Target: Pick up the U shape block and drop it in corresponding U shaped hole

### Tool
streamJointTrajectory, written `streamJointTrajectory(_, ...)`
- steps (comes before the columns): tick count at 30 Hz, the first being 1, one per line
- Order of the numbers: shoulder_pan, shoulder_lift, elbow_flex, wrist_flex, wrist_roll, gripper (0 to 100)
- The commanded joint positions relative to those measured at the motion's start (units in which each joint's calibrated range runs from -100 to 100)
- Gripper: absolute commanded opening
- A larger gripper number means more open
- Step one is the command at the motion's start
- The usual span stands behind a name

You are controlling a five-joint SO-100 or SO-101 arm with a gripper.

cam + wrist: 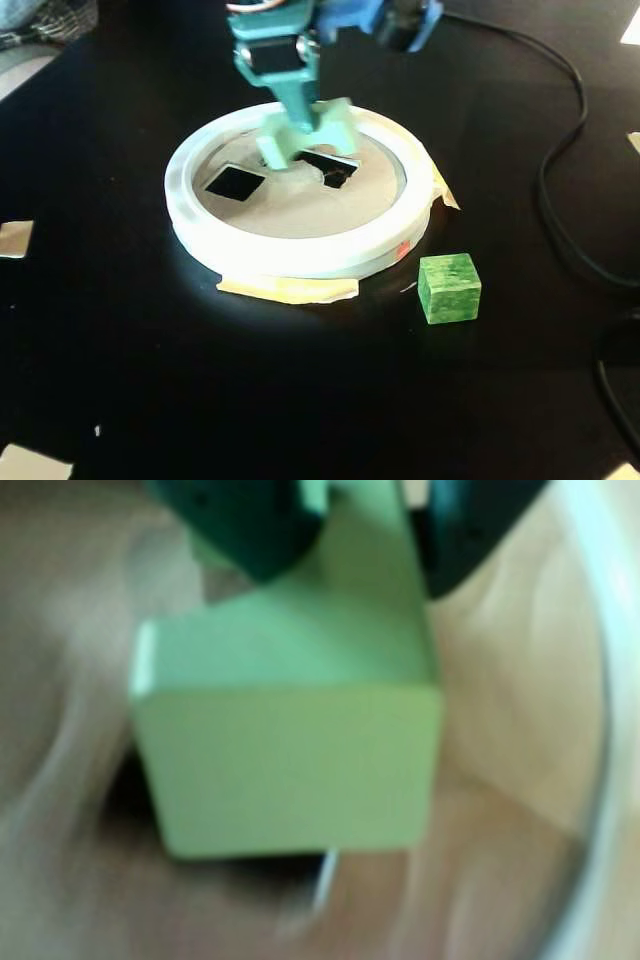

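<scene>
Black tabletop fills the fixed view, green cube (449,288) at lower right. Farther back, upper centre, the gripper (303,128) clamps the U shape block (306,137) over the U shaped hole (331,168) in the disc (300,255); released skewed, it could jam on the rim.

We see a teal-green arm (285,75) with a black motor block, blue parts at the far end, and dark green fingers (245,525).

One pale arch block (305,135), one green cube (449,288), one disc (300,250) with two cutouts.
</scene>
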Motion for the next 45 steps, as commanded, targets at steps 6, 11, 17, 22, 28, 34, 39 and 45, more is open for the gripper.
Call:
streamJointTrajectory(6,-2.3,-3.1,-0.6,1.8,-2.1,10)
streamJointTrajectory(11,0.4,0.0,-1.6,1.3,-2.1,10)
streamJointTrajectory(17,3.2,0.8,-1.5,-3.7,-2.1,10)
streamJointTrajectory(22,3.5,1.2,-1.5,-8.3,-2.1,10)
streamJointTrajectory(28,4.9,1.2,-0.6,-7.4,-3.5,10)
streamJointTrajectory(34,3.4,2.3,-0.5,-7.3,-4.3,10)
streamJointTrajectory(39,3.4,2.4,-0.5,-7.1,-4.3,10)
streamJointTrajectory(45,0.4,2.5,0.1,-7.0,-6.5,10)
